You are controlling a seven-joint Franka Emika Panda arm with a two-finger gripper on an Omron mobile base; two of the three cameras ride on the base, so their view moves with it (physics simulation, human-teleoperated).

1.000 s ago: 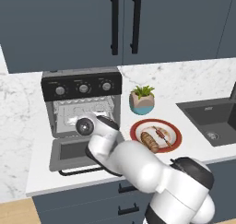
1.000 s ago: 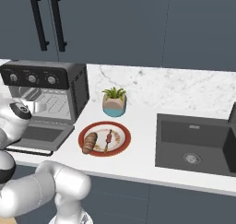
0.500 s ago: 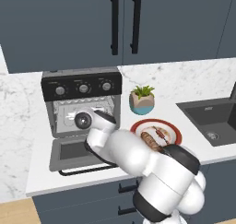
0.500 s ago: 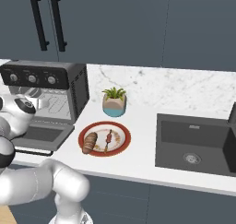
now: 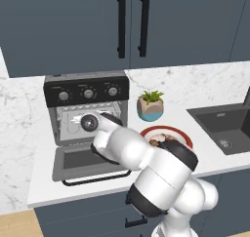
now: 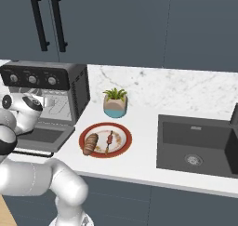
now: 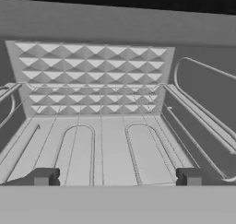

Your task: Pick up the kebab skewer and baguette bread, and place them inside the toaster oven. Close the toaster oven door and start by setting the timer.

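The toaster oven (image 5: pixel 88 92) stands on the counter with its door (image 5: pixel 90 159) dropped flat in front. My hand is raised before the oven mouth and points into it. In the hand view my gripper (image 7: pixel 117 177) is open with nothing between the fingertips (image 7: pixel 44 177), and the wire rack (image 7: pixel 108 144) and patterned back wall lie ahead. The baguette bread (image 6: pixel 90 143) and the kebab skewer (image 6: pixel 109 140) lie side by side on a red-rimmed plate (image 6: pixel 126 137), right of the oven (image 6: pixel 46 81) and its door (image 6: pixel 44 136). My arm hides most of that plate (image 5: pixel 168 130) in the left base view.
A potted plant (image 6: pixel 115 104) stands behind the plate, by the oven's right side. A dark sink (image 6: pixel 195 143) is sunk into the counter at the right. Dark cabinet doors with black handles hang above.
My hand has risen from over the lowered door and moved in toward the oven mouth. The gripper has stayed open. Plate, bread and skewer have not moved.
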